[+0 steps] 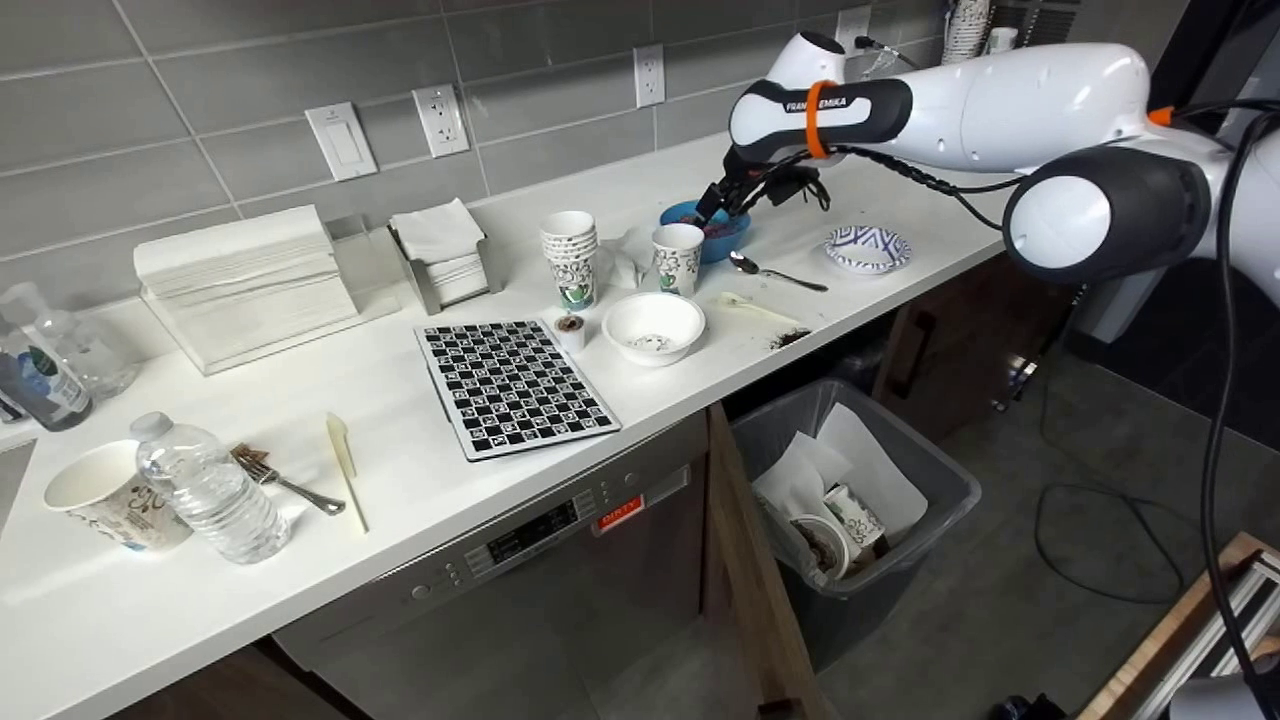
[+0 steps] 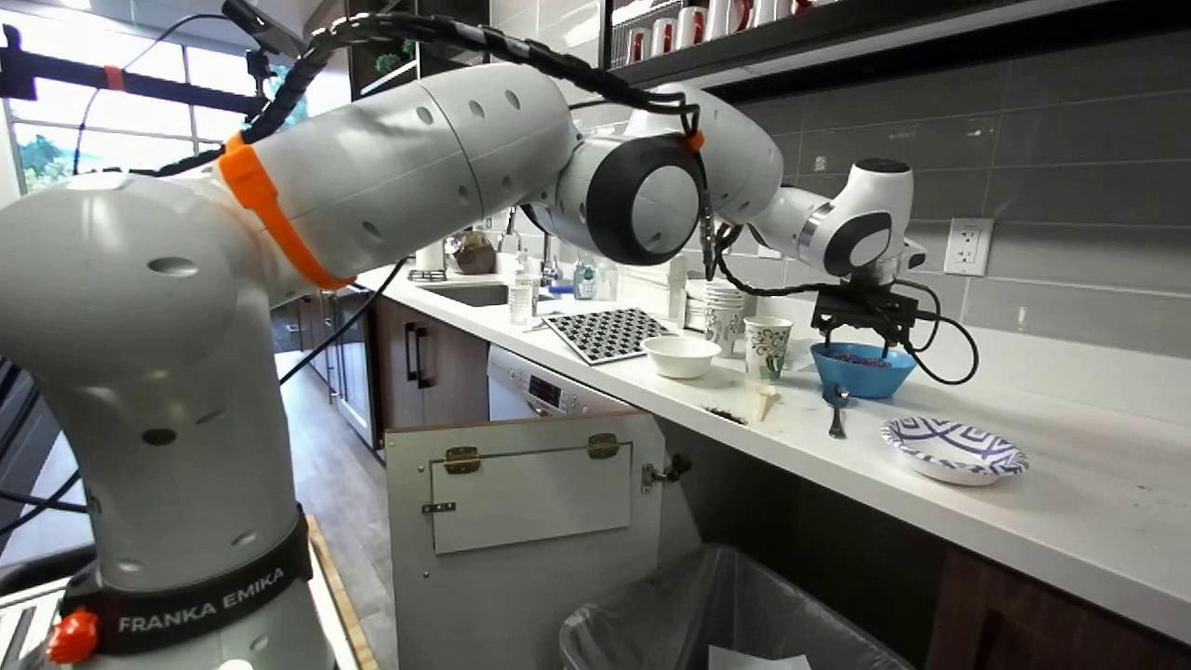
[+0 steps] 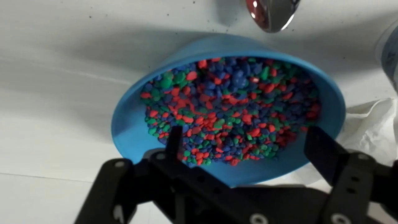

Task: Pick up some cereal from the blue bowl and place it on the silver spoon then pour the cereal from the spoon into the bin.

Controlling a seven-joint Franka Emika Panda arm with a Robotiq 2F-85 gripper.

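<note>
1. A long white counter [image 1: 390,435] runs along a wall [image 1: 300,80] of grey tiles, with an outlet [image 1: 441,119] and a light switch [image 1: 343,142] set in it.
2. Beneath the counter is a dishwasher [image 1: 500,610] with a red "DIRTY" label [image 1: 619,514]; next to it a cabinet door [image 2: 521,605] stands swung out.
3. Just beside this door, below the counter's front edge, is the bin [image 1: 850,620], bagged and holding white sheets [image 1: 882,472] and a patterned cup [image 1: 853,515].
4. The blue bowl [image 2: 870,380] rests on the counter near the wall, with the cereal [image 3: 230,109], red, green and dark-blue bits, inside.
5. The end effector [image 3: 244,140] points down over this bowl, its fingers spread wide and gripping nothing; whether the tips touch the cereal I cannot tell.
6. The silver spoon [image 2: 837,423] lies just in front of the blue bowl, scoop end toward it.
7. A paper cup [image 1: 676,262] stands just beside the blue bowl; crumpled white paper [image 3: 371,133] lies next to it, partly hidden by the end effector.
8. Nearer the front edge are a white bowl [image 2: 684,365], a pale wooden utensil [image 2: 765,402] and dark crumbs [image 1: 790,338]; a patterned dish [image 1: 868,250] is near the spoon.
9. Farther along come stacked cups [image 1: 570,240], a checkered board [image 1: 515,385], a fork [image 1: 290,483] and a water bottle [image 1: 220,500].
</note>
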